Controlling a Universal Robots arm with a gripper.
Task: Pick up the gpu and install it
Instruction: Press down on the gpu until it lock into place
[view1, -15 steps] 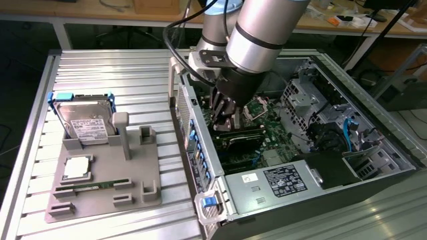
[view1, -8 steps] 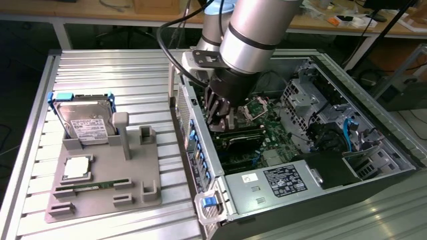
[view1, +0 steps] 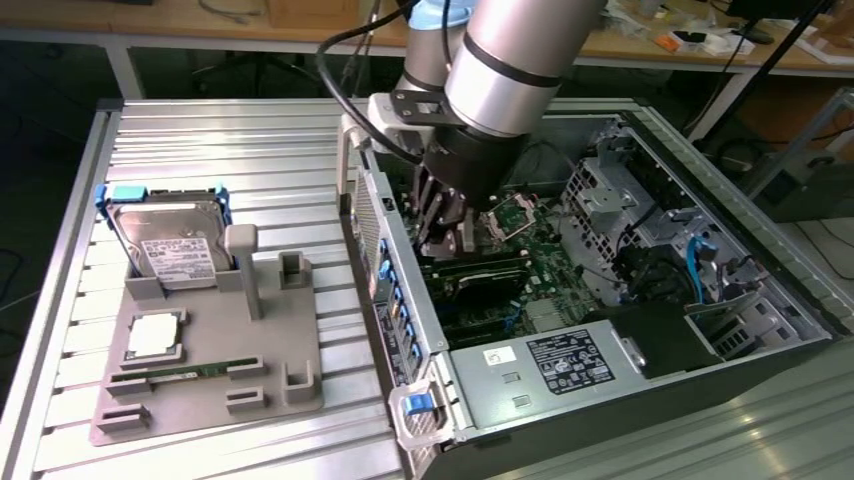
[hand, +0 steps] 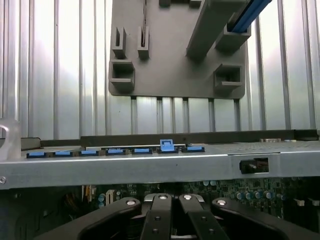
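Now the end effector (view1: 447, 235), clenched, reaches inside the computer case (view1: 747, 350) over the motherboard (view1: 534, 250); a card in its grip isn't discernible.

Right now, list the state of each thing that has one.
Gripper: shut, down inside the computer case.
Computer case: side open, motherboard exposed.
Hard drive: leaning upright in the grey holder tray.
Memory stick: standing on its long edge in the tray.
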